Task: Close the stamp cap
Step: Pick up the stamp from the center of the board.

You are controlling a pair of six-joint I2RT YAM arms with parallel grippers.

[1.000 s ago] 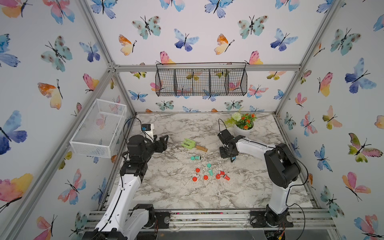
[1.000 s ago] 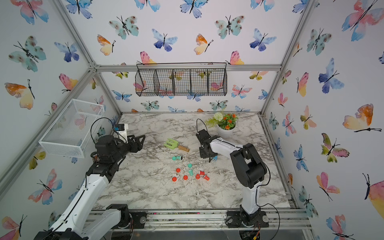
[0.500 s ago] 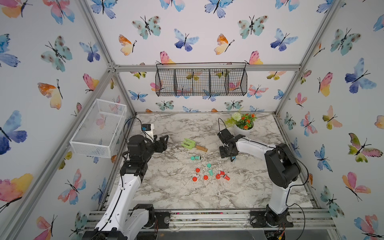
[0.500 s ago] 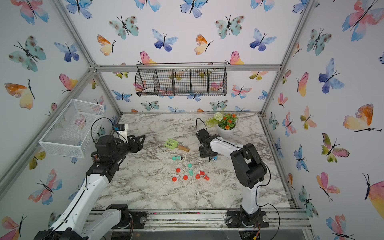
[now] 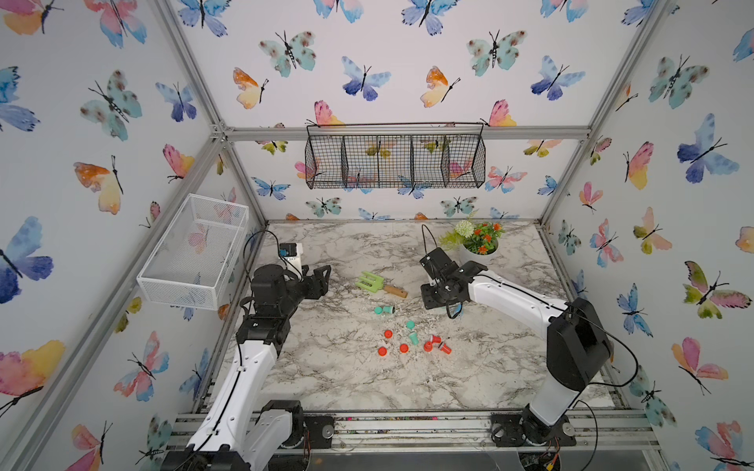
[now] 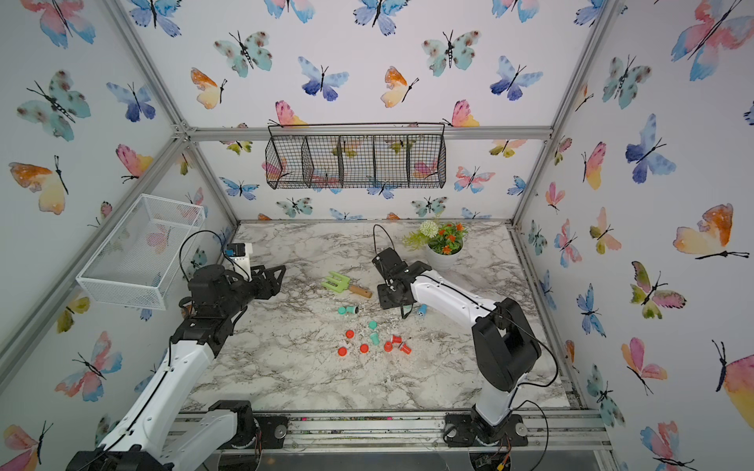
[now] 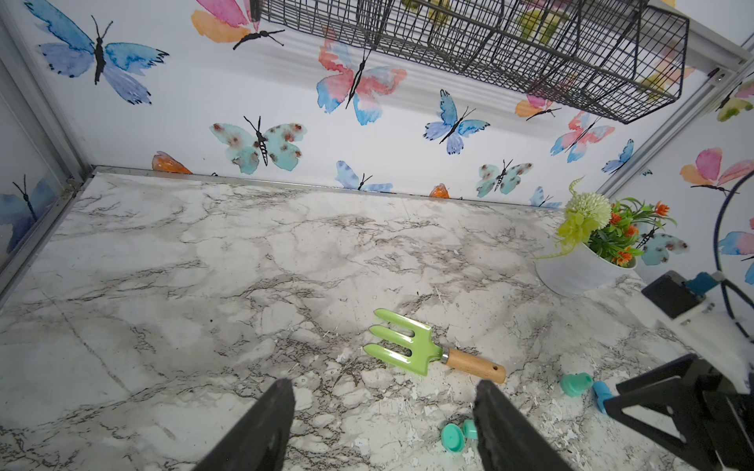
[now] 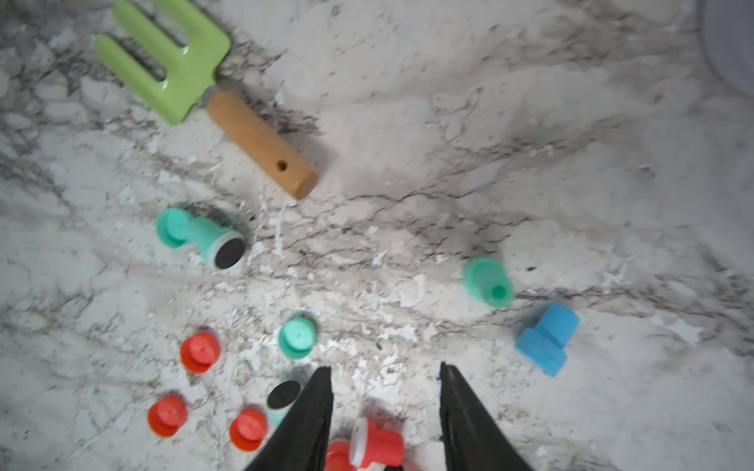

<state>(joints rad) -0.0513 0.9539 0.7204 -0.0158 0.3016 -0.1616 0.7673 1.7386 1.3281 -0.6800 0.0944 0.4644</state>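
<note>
Several small red and teal stamps and caps lie scattered mid-table; in both top views a teal stamp (image 5: 384, 310) (image 6: 347, 310) lies on its side, its black face showing in the right wrist view (image 8: 204, 238). A blue stamp piece (image 8: 546, 338) (image 6: 422, 310) and a teal piece (image 8: 487, 281) lie close together on the marble. My right gripper (image 8: 385, 371) (image 5: 440, 299) hovers beside them, open and holding nothing; a red stamp (image 8: 377, 442) lies on the table below its fingers. My left gripper (image 7: 383, 387) (image 5: 324, 281) hangs open and empty at the left.
A green garden fork with a wooden handle (image 5: 379, 284) lies behind the stamps. A white pot of flowers (image 5: 477, 248) stands at the back right, close to my right arm. A white mesh basket (image 5: 196, 253) hangs on the left wall, a black wire basket (image 5: 393, 157) on the back wall.
My right gripper has risen and moved a little sideways near the blue piece. The left arm and the stamps on the table have not moved.
</note>
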